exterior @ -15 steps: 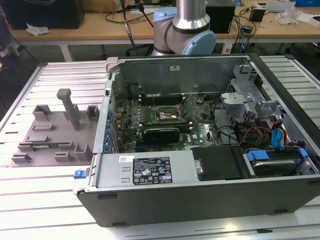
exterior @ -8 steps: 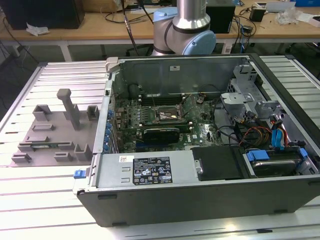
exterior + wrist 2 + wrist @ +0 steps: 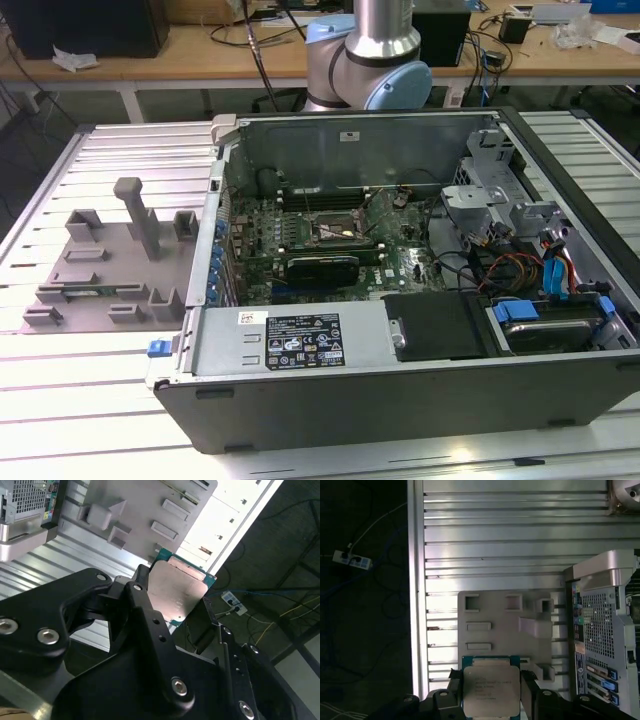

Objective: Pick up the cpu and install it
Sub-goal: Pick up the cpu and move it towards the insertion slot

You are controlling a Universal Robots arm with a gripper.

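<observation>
Hand (image 3: 491, 694) pinching cpu (image 3: 491, 690) edges, lid twd both wrist views.

Arm (image 3: 372, 60): upper part cut off at exterior view's edge. Socket (image 3: 338, 232) in that view too small to tell contents.

First wrist view: cpu (image 3: 491, 694) cropped along one side by view's edge, both flanks covered by fingers (image 3: 455, 690) of gripper (image 3: 491, 700) clamped on it. Grey fixture plate (image 3: 500, 622) partly hidden behind cpu. Computer case (image 3: 600, 630) cropped at edge.

Second wrist view: cpu lower corner hidden behind black gripper linkage.
</observation>
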